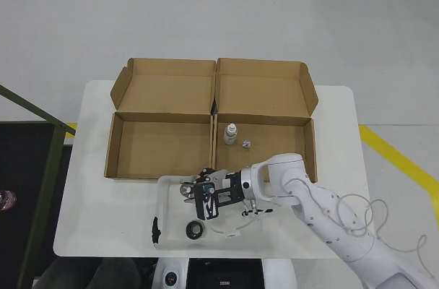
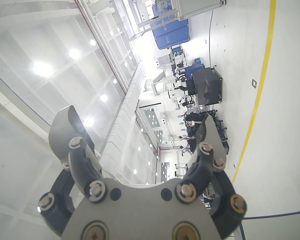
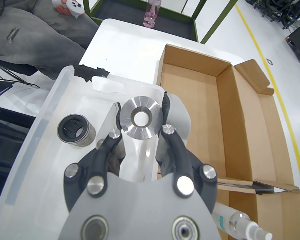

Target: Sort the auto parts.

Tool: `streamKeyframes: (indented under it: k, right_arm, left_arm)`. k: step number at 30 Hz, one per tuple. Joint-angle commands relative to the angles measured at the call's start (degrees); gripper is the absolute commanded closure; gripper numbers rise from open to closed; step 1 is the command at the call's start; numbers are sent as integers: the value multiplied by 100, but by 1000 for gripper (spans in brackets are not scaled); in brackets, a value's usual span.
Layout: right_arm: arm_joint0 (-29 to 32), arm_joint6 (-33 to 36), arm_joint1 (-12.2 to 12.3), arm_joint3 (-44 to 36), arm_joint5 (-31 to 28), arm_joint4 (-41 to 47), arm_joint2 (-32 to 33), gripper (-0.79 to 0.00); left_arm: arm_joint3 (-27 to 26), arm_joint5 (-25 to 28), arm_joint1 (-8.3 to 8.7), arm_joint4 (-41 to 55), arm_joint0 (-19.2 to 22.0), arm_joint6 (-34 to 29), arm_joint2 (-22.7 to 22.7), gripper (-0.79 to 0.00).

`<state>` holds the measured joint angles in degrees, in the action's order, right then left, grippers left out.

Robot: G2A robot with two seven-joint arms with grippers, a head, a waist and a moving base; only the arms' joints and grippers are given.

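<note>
My right gripper [image 3: 141, 116] is shut on a shiny metal cylinder [image 3: 141, 121] with a round hole through its end face, held over the clear plastic bin [image 3: 40, 126]. In the top view the right gripper [image 1: 194, 189] sits over the bin's [image 1: 162, 189] far left part. A short bearing with a black core [image 3: 76, 131] lies in the bin beside the gripper, near the front wall in the top view [image 1: 196, 230]. My left gripper [image 2: 137, 123] is open with nothing between its fingers, pointed up at the hall ceiling.
Two open cardboard boxes stand side by side behind the bin: the left box [image 1: 162, 148] and the right box [image 1: 277, 152]. A spray bottle [image 1: 230, 134] and a small part [image 1: 246, 143] lie in the right box. Black tape [image 3: 90, 72] marks the bin's rim.
</note>
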<state>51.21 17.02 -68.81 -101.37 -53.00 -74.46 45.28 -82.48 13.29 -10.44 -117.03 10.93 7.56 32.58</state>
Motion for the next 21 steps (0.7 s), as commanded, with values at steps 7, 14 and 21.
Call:
streamKeyframes:
  k: [7, 14, 21]
  right_arm:
    - [-226, -169, -32, 230, 70, 73, 95, 0]
    - [-490, -319, -101, 571, 207, 90, 59, 0]
    - [-826, -270, -198, 979, 396, 32, -50, 0]
  left_arm:
    - [0, 0, 0, 0, 0, 0, 0, -785]
    - [0, 0, 0, 0, 0, 0, 0, -785]
    - [0, 0, 0, 0, 0, 0, 0, -785]
